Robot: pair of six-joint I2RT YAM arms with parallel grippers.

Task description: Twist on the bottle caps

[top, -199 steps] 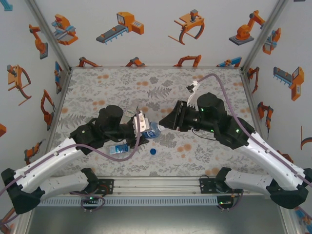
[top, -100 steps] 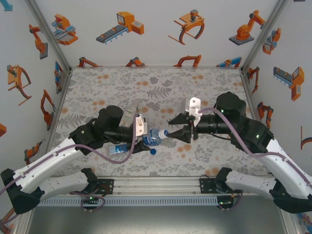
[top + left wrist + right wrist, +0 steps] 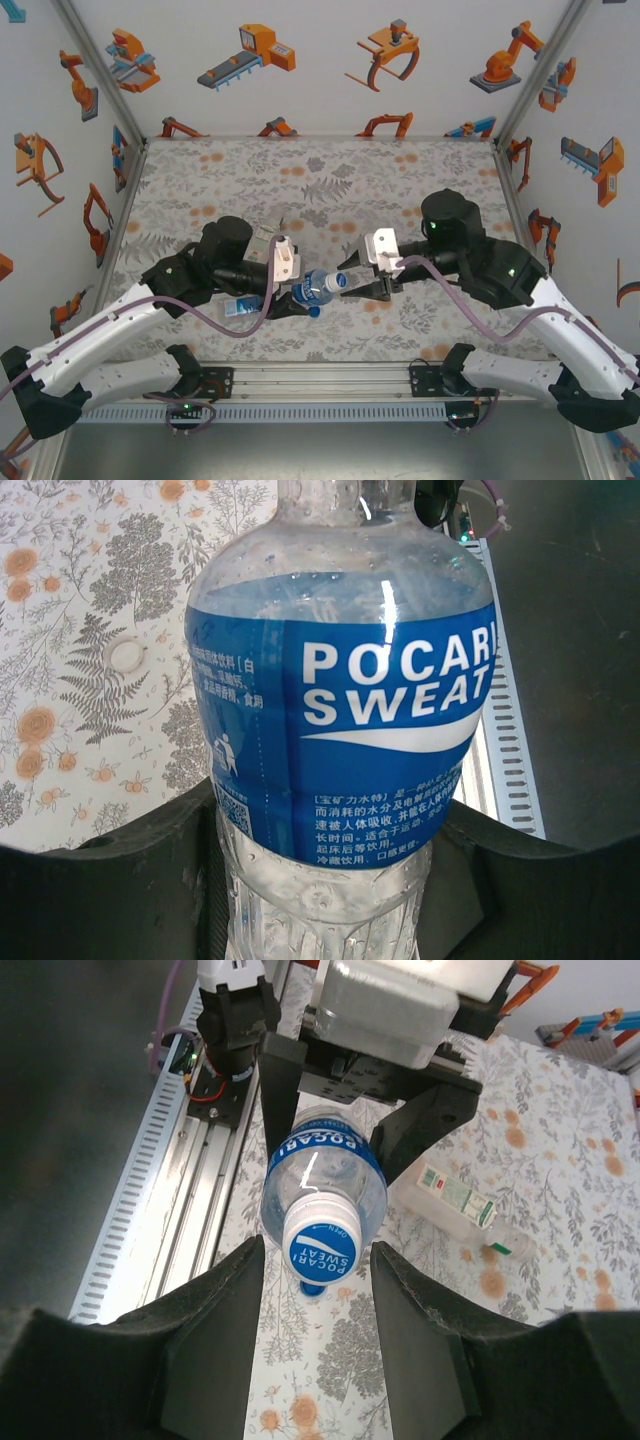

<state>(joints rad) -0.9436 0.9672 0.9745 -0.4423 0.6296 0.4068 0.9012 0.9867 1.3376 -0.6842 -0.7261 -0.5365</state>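
Note:
A clear bottle [image 3: 340,710] with a blue Pocari Sweat label is held level over the table's near middle [image 3: 316,288], neck toward the right arm. My left gripper [image 3: 325,825] is shut on its lower body. A blue-topped cap [image 3: 322,1246] sits on the bottle's mouth. My right gripper [image 3: 318,1258] [image 3: 350,283] stands open around that cap, with a gap on each side. A loose blue cap [image 3: 314,310] lies on the table just below. A small pale cap [image 3: 124,655] lies on the cloth beyond.
A slimmer bottle [image 3: 455,1196] with a white-and-green label lies on its side behind the left gripper. Another blue-labelled bottle [image 3: 241,307] lies under the left forearm. The metal rail [image 3: 320,385] with both arm bases runs along the near edge.
The right wrist has turned and its jaws have opened off the cap. The held bottle has shifted slightly toward the near edge, and the right gripper followed it.

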